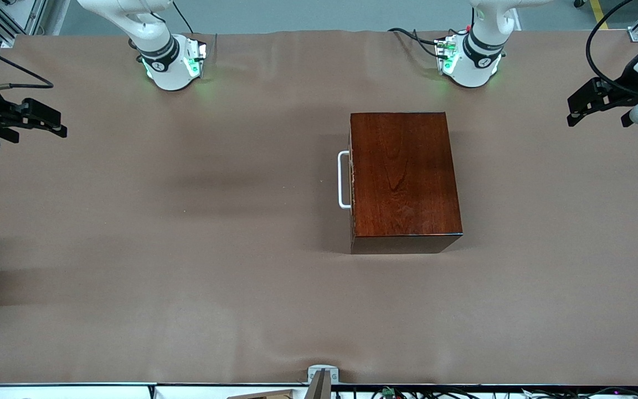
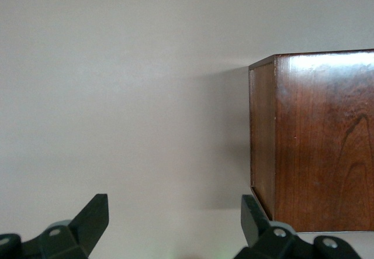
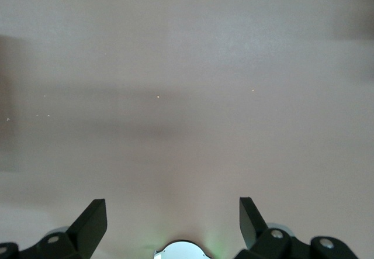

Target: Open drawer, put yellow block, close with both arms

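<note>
Left claw (image 1: 596,108) hangs wide open, empty, at frame's upper right edge over the brown counter (image 1: 186,249). Right claw (image 1: 36,119), upper left edge, likewise open, empty. Glossy reddish-brown wooden box (image 1: 402,177) at centre, white U-shaped handle (image 1: 343,180) sticking out from its left side.

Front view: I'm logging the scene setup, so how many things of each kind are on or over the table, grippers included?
Wooden box with shut drawer: 1
White handle: 1
Gripper: 2, left gripper and right gripper, both open, each waiting over its own end of the table
Yellow block: 0 in view
Total: 4
</note>
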